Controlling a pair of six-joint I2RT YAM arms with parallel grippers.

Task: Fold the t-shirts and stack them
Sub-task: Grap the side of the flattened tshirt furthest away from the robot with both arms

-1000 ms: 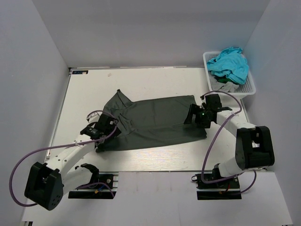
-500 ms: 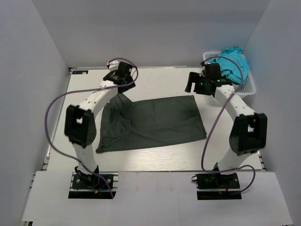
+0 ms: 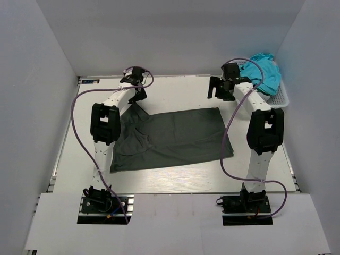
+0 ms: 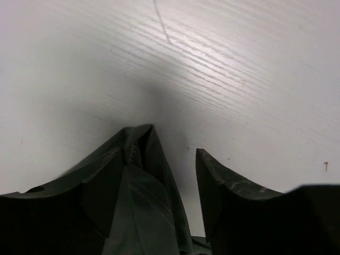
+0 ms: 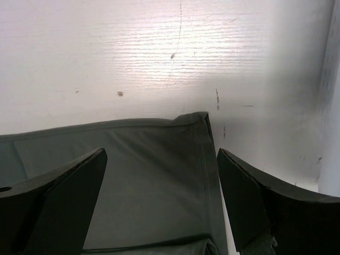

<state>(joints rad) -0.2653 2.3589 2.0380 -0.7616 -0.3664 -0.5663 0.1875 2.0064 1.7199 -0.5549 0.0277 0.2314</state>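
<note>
A dark charcoal t-shirt lies spread flat on the white table. Its far-left corner comes to a point, which lies between my left gripper's parted fingers. The cloth lies against the left finger, with a gap to the right one. My right gripper hangs wide open over the shirt's far-right hemmed corner, holding nothing. A turquoise t-shirt is heaped in the basket.
A white lattice basket stands at the table's far right corner, just behind my right arm. Grey walls close in the table on three sides. Purple cables loop from both arms over the table's sides.
Both arms have swung from the shirt's near side and right edge to its far corners. My left jaws have narrowed a little around the corner point.
</note>
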